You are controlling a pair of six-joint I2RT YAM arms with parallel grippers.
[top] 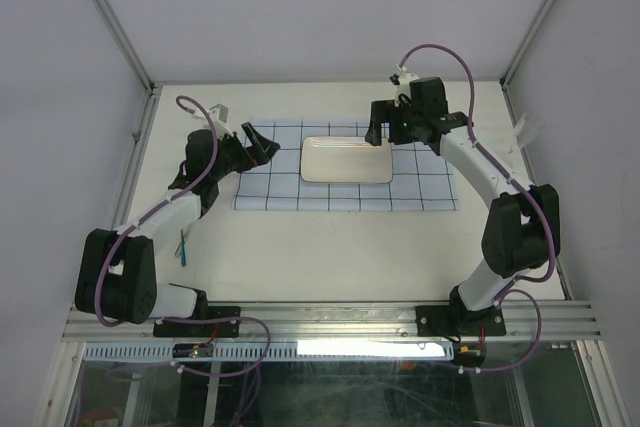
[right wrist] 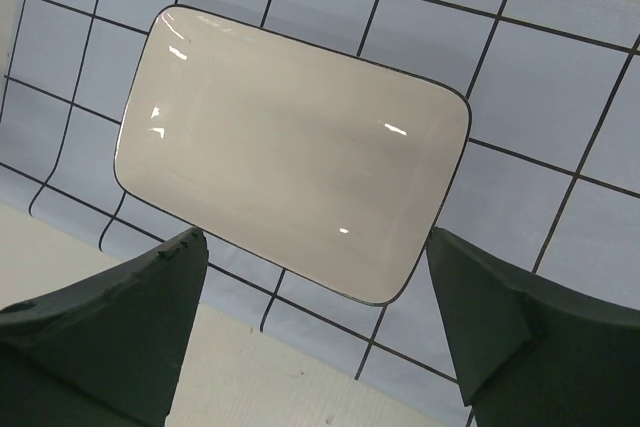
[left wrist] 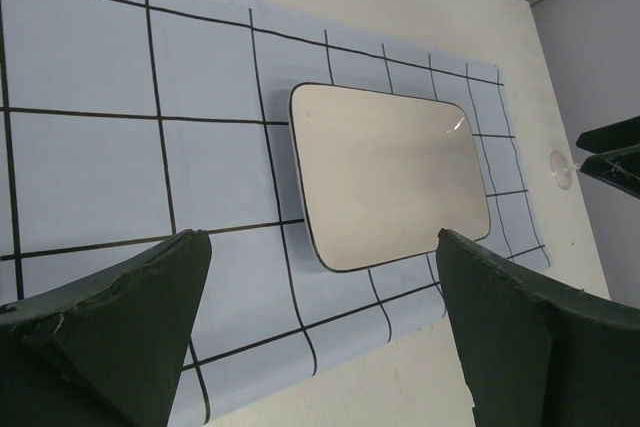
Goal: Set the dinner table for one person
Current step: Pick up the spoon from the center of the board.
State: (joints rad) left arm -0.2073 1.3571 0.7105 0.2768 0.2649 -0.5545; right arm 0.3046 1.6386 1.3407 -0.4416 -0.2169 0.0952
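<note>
Both sides as I drive them: my left arm (top: 160, 215) and right arm (top: 485, 167) reach forward, elbows bent. The left gripper (top: 263, 144) points inward, jaws spread wide; the right gripper (top: 381, 137) faces it, jaws likewise apart. Both are empty.

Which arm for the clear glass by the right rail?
Right. The glass sits on the right arm's side; the open right gripper hovers by the plate, while the left gripper is across the cloth.

White plate (top: 346, 160) on gridded cloth (top: 270, 190), perhaps glass (left wrist: 562, 169)
</note>
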